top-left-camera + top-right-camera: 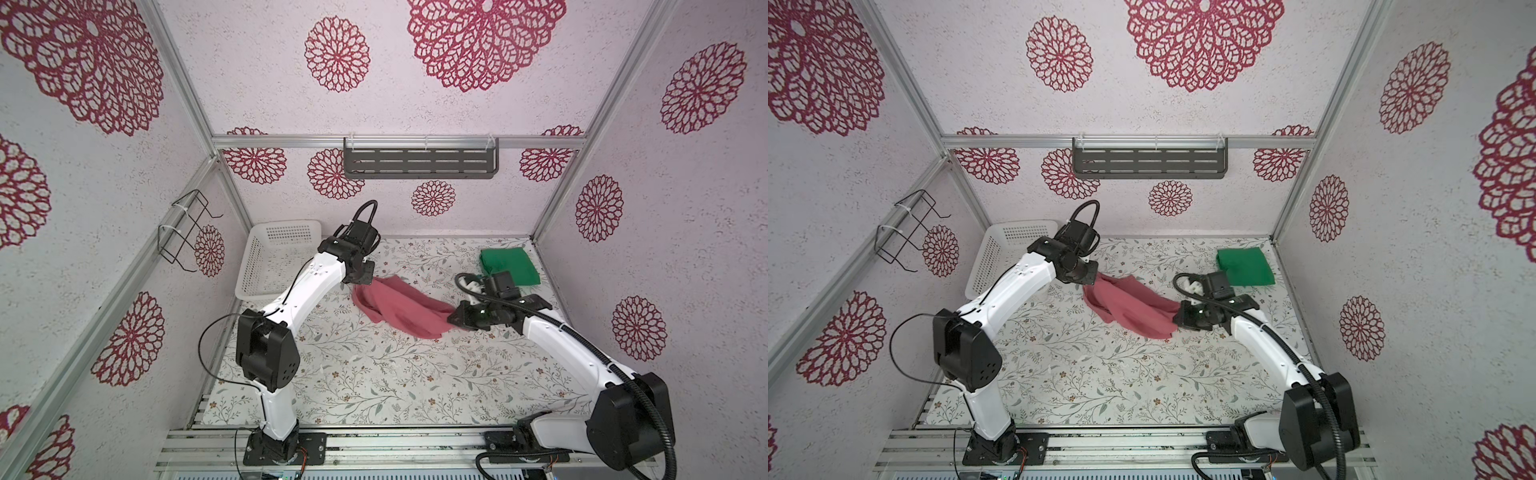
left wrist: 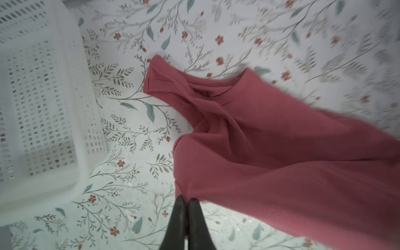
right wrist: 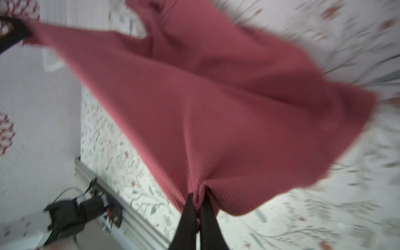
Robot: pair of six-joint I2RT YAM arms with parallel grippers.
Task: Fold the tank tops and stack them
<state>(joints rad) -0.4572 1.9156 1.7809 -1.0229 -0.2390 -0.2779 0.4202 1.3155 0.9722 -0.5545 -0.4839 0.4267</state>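
The dusty pink tank top (image 1: 399,307) hangs stretched between my two grippers, low over the floral table, sagging in the middle with its scooped neckline (image 2: 218,95) toward the basket side. My left gripper (image 1: 360,283) is shut on one edge of it; in the left wrist view the fingertips (image 2: 186,200) nearly meet at the cloth's edge. My right gripper (image 1: 451,319) is shut on the opposite end, and a fold of pink cloth (image 3: 205,108) is pinched between its fingers (image 3: 198,198). The green tank top (image 1: 509,266) lies folded at the back right of the table, behind the right wrist.
A white perforated basket (image 1: 286,226) stands at the back left, close beside the left arm's wrist, and also shows in the left wrist view (image 2: 43,41). A grey shelf (image 1: 419,160) hangs on the back wall and a wire rack (image 1: 183,232) on the left wall. Floral table (image 1: 374,374) stretches toward the front.
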